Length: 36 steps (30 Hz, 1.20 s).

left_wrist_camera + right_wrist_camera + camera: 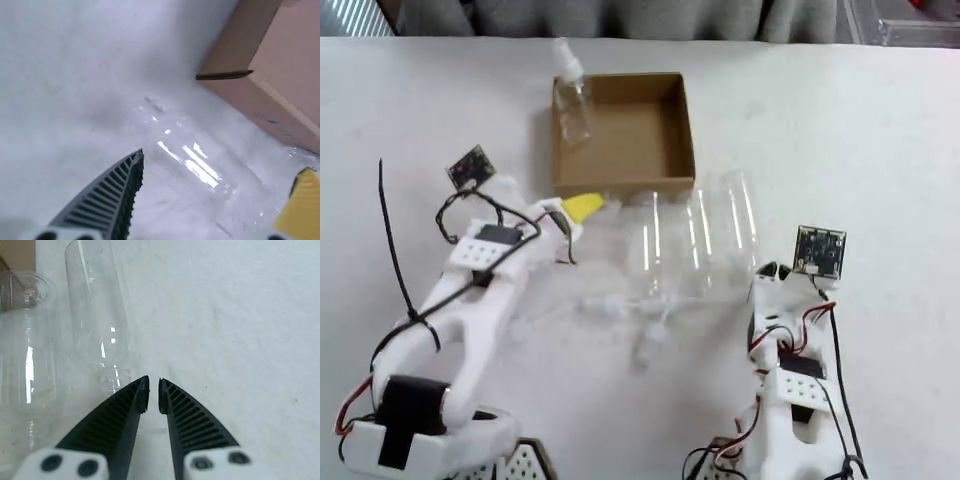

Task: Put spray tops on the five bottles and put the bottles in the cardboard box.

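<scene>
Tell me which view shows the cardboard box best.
The high view: the whole cardboard box lies open, seen from above. The left wrist view catches one corner and a side wall; the right wrist view, just a brown sliver.

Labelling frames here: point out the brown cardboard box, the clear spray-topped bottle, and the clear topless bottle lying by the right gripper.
brown cardboard box (pixel 630 184): high view, front wall.
clear spray-topped bottle (pixel 574 108): high view, body.
clear topless bottle (pixel 95 320): right wrist view, body.
</scene>
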Motion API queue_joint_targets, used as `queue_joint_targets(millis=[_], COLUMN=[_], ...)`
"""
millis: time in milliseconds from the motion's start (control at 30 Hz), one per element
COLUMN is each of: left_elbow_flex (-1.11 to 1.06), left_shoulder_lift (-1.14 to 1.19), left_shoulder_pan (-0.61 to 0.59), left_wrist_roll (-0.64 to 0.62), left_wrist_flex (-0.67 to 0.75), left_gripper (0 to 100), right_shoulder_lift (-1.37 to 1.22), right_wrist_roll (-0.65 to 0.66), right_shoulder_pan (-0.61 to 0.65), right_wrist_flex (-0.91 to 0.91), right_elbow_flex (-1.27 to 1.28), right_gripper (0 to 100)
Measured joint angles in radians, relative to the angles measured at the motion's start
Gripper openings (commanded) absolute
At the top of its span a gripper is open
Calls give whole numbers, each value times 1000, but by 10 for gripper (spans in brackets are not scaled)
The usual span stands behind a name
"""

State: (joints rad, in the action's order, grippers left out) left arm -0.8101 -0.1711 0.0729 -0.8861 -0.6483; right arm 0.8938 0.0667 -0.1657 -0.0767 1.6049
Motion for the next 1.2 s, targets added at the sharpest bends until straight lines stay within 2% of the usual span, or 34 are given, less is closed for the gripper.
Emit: queue_joint_targets(millis=[500,833,933,1100,1200], left_elbow_flex=[0,84,89,89,91], left_shoulder_lift=[35,193,193,193,193], left_shoulder_pan=[0,-31,-32,-32,-38], left_wrist_roll=[0,-2,-2,-2,-3], left_wrist_flex=[0,-49,-54,-57,-55], left_gripper=[434,432,364,131,107], right_shoulder_lift=[0,0,0,0,0], right_wrist_roll=[0,0,0,0,0], right_shoulder_pan=[0,0,0,0,0], right_wrist_flex=[0,0,0,0,0], right_elbow_flex=[0,0,0,0,0], right_gripper=[17,17,17,17,17])
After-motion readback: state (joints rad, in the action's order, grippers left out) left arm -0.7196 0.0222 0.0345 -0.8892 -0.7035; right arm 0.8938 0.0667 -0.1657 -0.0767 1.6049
